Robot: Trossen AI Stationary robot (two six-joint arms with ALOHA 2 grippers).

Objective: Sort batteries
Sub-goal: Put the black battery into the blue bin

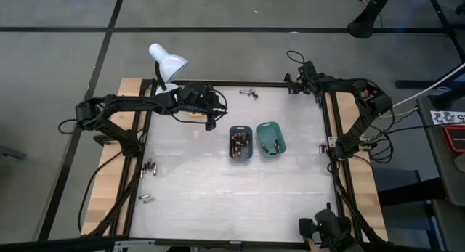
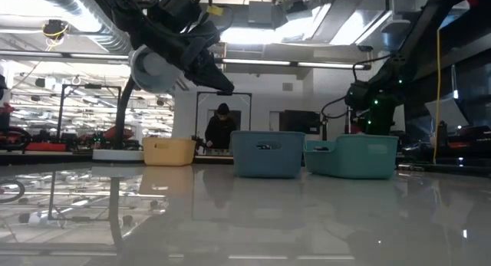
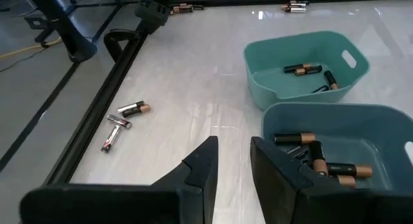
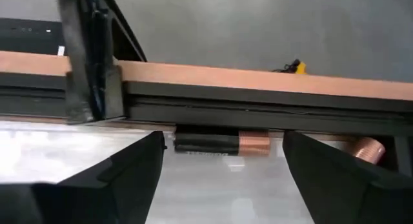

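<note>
The right gripper point(image 4: 222, 166), low at the table's upper right corner in the high view, is spreading its fingers wide around nothing; one battery point(image 4: 222, 143) is lying just beyond them against the table's black rail point(image 4: 258, 111), and a second is half hidden at the frame's right. The left gripper point(image 3: 233, 164) is hovering left of centre, jaws narrow and empty. More batteries are sitting in the dark teal tray point(image 1: 240, 143) and green tray point(image 1: 270, 138); others are lying loose at the table's left edge point(image 1: 150, 166). The orange tray is mostly hidden under the left arm.
</note>
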